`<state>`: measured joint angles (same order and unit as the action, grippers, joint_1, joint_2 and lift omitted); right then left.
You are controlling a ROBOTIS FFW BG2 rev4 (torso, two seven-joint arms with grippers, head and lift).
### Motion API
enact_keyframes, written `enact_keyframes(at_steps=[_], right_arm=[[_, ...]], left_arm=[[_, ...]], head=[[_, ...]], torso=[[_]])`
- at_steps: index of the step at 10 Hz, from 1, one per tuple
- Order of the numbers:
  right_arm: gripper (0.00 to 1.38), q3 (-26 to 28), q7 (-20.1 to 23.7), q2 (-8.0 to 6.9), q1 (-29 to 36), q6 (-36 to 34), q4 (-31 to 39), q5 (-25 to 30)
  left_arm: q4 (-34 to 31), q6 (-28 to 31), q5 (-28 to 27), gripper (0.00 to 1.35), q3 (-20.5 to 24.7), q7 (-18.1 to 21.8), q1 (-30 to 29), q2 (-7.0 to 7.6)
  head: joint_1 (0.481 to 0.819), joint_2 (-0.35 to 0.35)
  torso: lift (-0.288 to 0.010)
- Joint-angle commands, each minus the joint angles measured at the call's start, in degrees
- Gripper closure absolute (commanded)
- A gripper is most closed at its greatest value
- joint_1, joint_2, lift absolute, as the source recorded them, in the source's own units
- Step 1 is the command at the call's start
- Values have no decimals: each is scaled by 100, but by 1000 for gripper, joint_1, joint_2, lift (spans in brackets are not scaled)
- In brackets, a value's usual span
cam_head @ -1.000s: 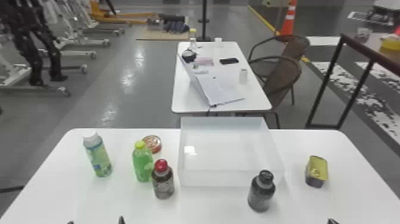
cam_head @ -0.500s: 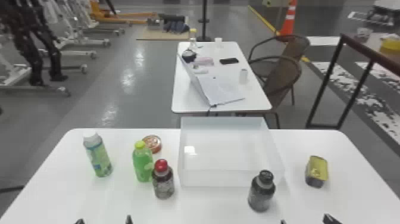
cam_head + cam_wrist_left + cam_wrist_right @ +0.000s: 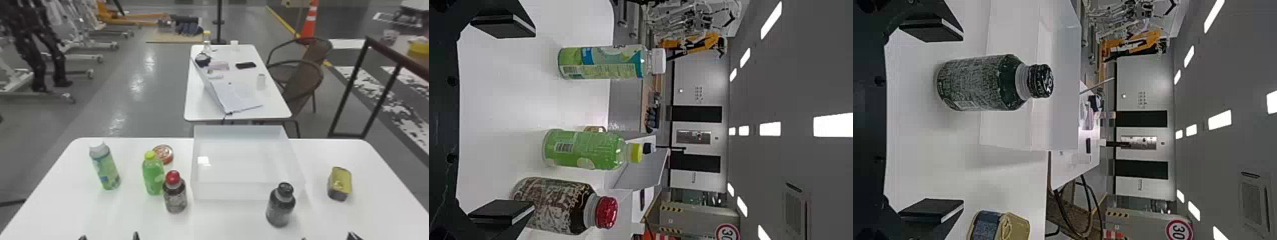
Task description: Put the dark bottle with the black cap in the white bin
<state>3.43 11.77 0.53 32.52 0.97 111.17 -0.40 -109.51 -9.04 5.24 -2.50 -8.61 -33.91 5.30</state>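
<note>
So the dark bottle with the black cap [image 3: 281,206] is standing upright on the tabletop [image 3: 223,225], outside the white bin [image 3: 228,191], right by the right end of its near wall. The right claw [image 3: 328,237] is at the near edge of the head view, released, fingers spread wide. Left claw [image 3: 109,236] is released too, fingers well apart. Left of the bin you've got a red-capped bottle [image 3: 175,198], a green bottle [image 3: 153,177], a white-capped bottle [image 3: 106,169] and a round tin [image 3: 164,154]; a yellow-topped can [image 3: 340,183] sits off to the right.
</note>
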Motion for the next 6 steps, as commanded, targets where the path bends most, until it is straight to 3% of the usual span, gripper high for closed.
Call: enact_keyframes(at_steps=[1,3,5,6], right_arm=[[113,18,1,9,-9,-9,-78,-171],[119,35,1,79,-62,-149,-122,-276],[119,35,238,290,-387,-149,-474,-452],[114,35,396,325,-563,-149,-658,-514]], left_arm=[[0,-1,12,91,4,0,7,15],[17,-1,29,91,4,8,16,15],[105,-80,117,91,13,96,60,6],[114,-80,117,91,13,149,104,24]], head=[[549,0],[549,0],[549,0],[549,0]], torso=[[-100],[-100],[-100],[-100]])
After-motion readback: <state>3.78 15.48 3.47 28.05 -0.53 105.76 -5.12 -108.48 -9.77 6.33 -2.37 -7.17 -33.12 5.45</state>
